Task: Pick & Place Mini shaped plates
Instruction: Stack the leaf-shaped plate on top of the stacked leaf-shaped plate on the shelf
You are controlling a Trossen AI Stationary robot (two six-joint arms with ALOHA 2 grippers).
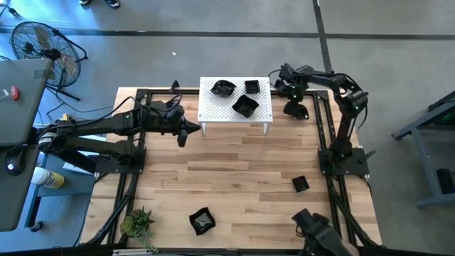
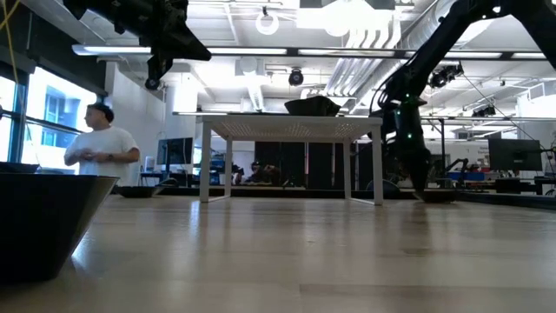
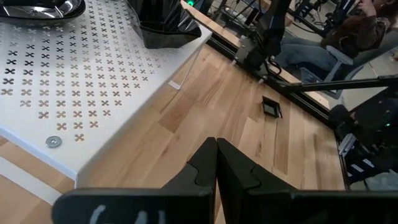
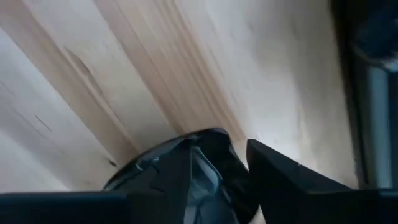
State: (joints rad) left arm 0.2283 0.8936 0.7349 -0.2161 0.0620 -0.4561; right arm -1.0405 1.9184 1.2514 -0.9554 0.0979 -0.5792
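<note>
I have the right end effector closing on a mini plate low beside the rack; next, lift onto it; left end effector pressed together

The rack at the upper middle of the overhead picture is white, its top punched with rows of little cross-shaped holes, and the three plates on it are glossy black. Pale wood planks with darker streaks make up the table, framed in black. A green leafy plant sits at the lower left.
</note>
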